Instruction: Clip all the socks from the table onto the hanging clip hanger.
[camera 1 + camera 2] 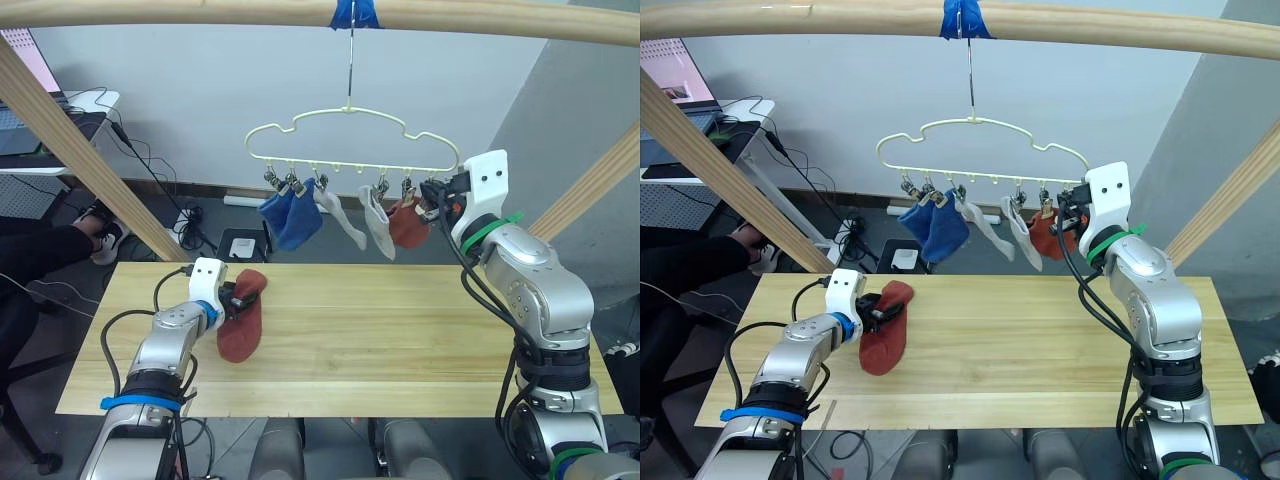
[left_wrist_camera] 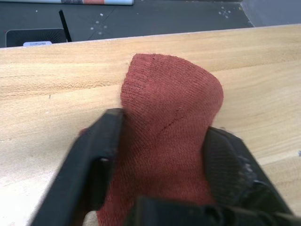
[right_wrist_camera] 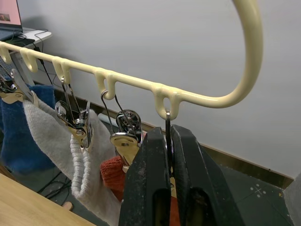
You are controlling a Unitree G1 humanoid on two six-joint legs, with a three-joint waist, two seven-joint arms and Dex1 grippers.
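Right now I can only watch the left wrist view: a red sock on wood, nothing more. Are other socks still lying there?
Observer: No. That rust-red sock is the last one on the table.
Operator: Where did the others go?
Observer: Five hang on the clip hanger: two blue socks, two grey socks and a second red sock.
Operator: What is the other arm doing?
Observer: The right tool is up at the hanger's right end, shut on the end clip.
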